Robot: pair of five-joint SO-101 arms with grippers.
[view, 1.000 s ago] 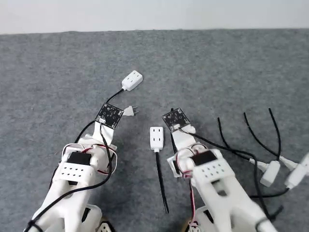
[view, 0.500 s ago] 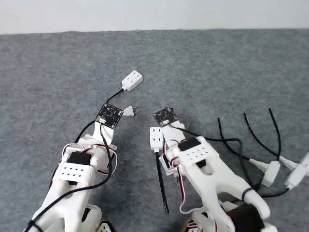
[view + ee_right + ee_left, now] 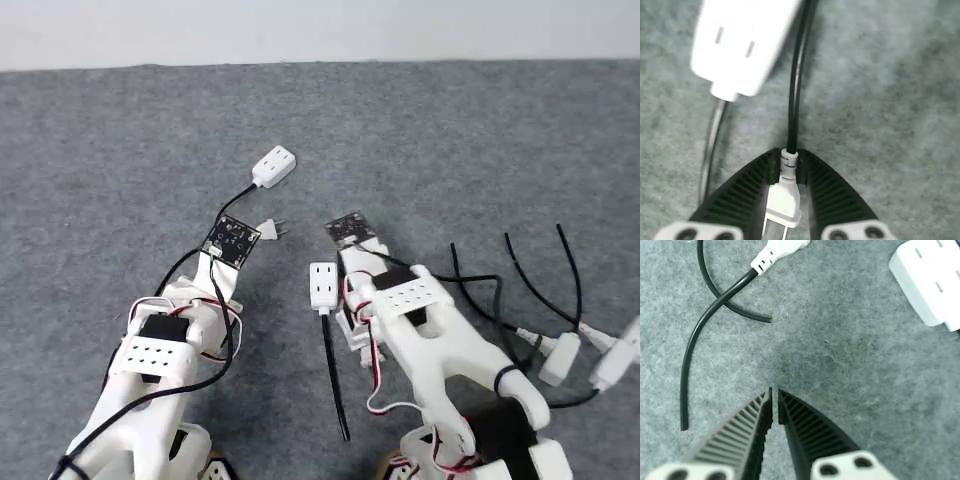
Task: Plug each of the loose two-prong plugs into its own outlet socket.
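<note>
**High view.** The left arm (image 3: 150, 360) is recorded at 7 o'clock on the grey mat (image 3: 100, 150), and the right arm (image 3: 430, 335) at 5 o'clock. A far socket (image 3: 274, 166) lies at 11 o'clock from the mat's centre. A loose plug (image 3: 268, 230) lies at 6 o'clock from it, prongs aimed toward 3 o'clock, just beside the left arm's wrist board. The centre socket (image 3: 323, 284) lies between the two arms, with its black cord (image 3: 333, 370) running toward 6 o'clock. Spare plugs (image 3: 560, 355) with cords lie at 4 o'clock, well apart from both sockets.

**Left wrist view.** The left gripper (image 3: 774, 397) is all but closed, with a hairline gap between the jaws and nothing gripped. Bare mat lies under it. A white plug on a looped cord and a socket block are seen beyond the tips. These are taken to be the loose plug and the centre socket, though both are cut by the frame edge.

**Right wrist view.** The right gripper (image 3: 788, 156) is clamped on the held plug (image 3: 782, 200). The plug cord (image 3: 795, 90) runs forward, just beside the centre socket, whose slots face up.
</note>
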